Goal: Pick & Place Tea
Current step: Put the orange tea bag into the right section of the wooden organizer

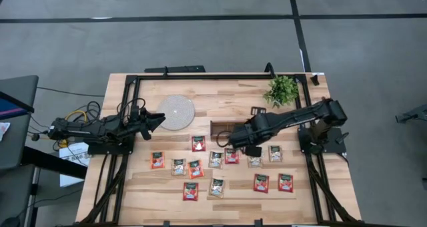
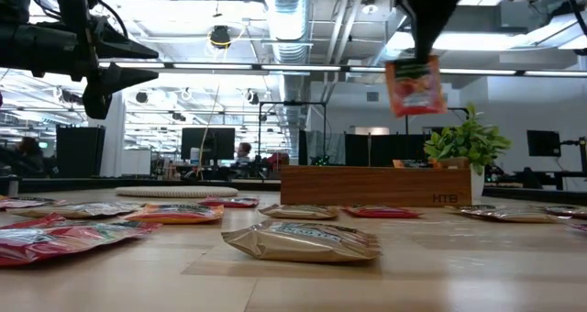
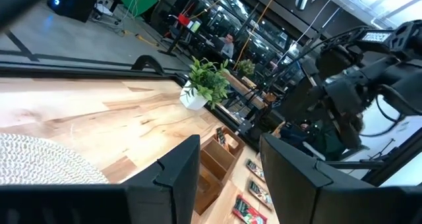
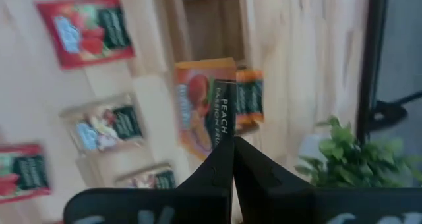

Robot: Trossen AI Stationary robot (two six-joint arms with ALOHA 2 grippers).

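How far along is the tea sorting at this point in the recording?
Early on. Done: a few sachets seem to lie in the wooden tray, though the count is hard to tell. In hand: the right gripper is shut on an orange peach sachet, lifted above the table near the tray. Left: a dozen or so sachets lie scattered on the table. The left gripper waits open beside the round disc.
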